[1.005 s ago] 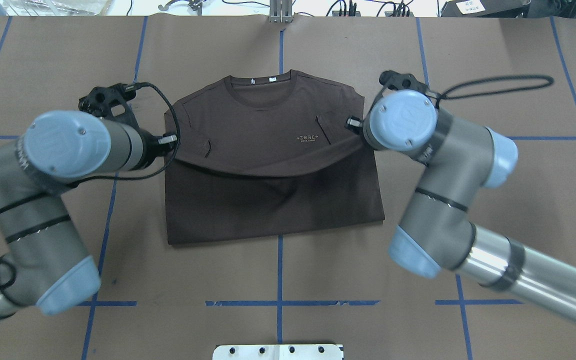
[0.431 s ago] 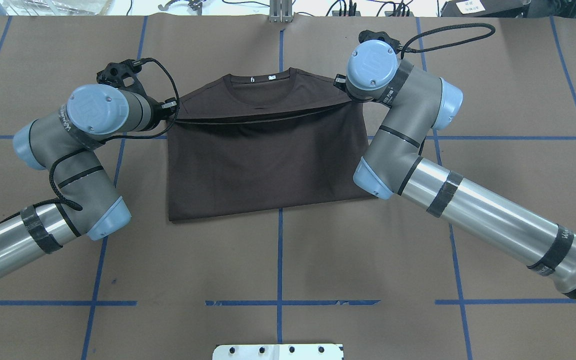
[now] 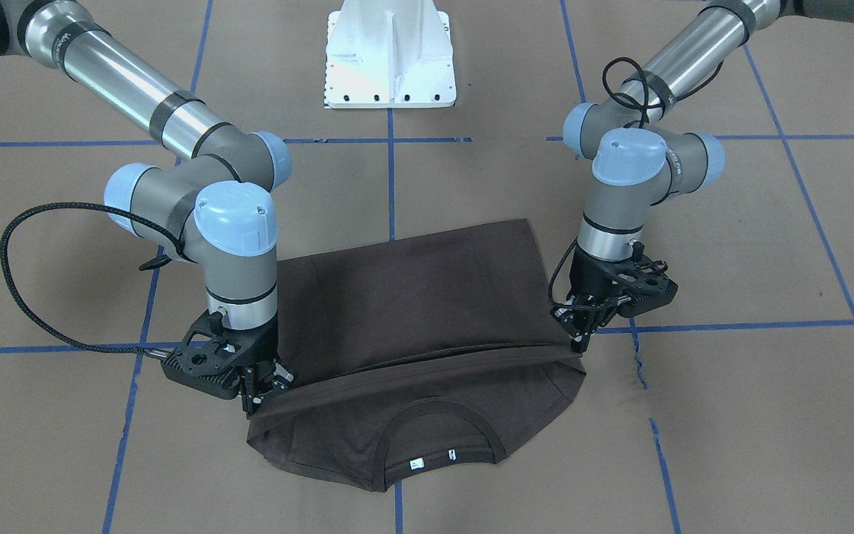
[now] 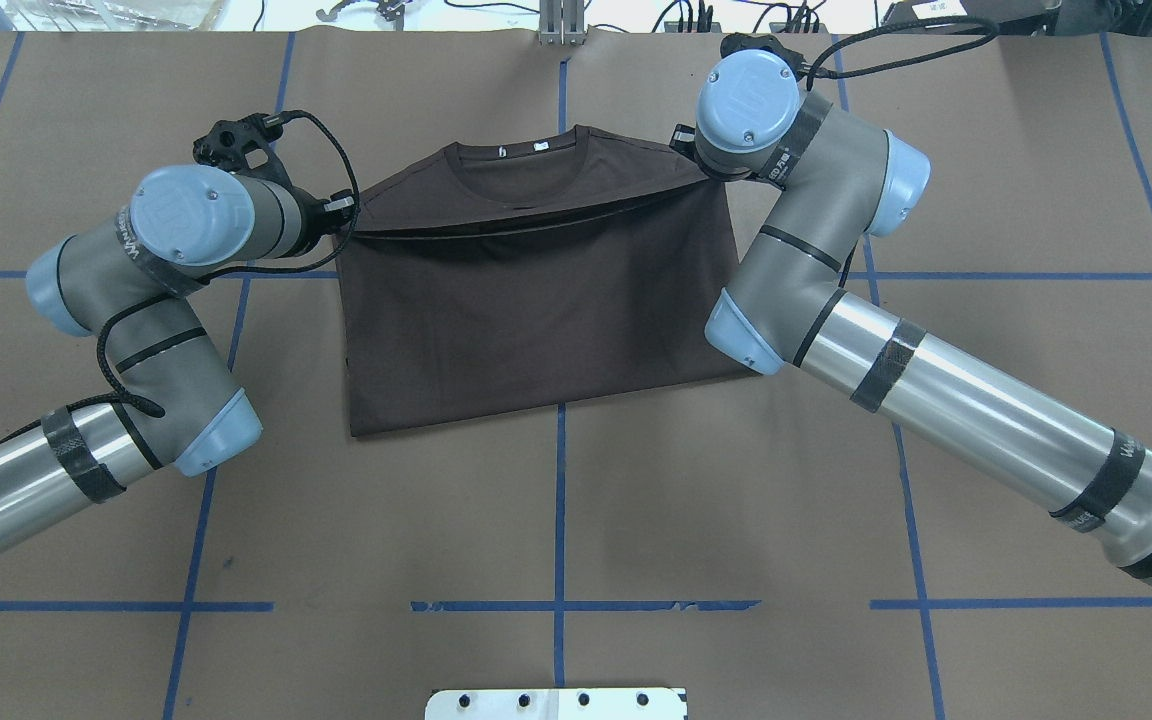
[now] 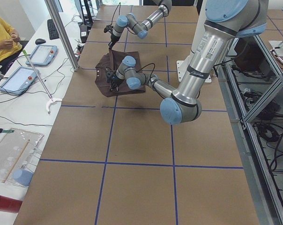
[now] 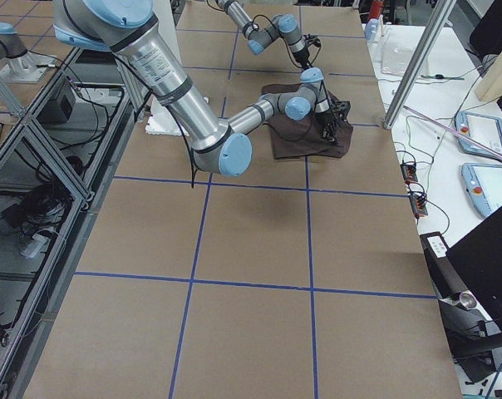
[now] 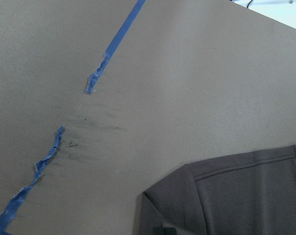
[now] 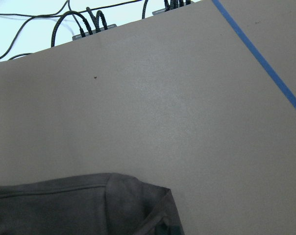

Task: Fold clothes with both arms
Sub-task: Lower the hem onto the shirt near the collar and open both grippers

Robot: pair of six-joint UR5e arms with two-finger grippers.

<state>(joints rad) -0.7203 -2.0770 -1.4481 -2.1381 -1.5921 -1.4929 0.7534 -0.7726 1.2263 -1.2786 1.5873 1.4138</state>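
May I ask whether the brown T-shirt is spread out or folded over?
Folded over: the left gripper and right gripper hold the T-shirt by its hem, doubled up near the collar.
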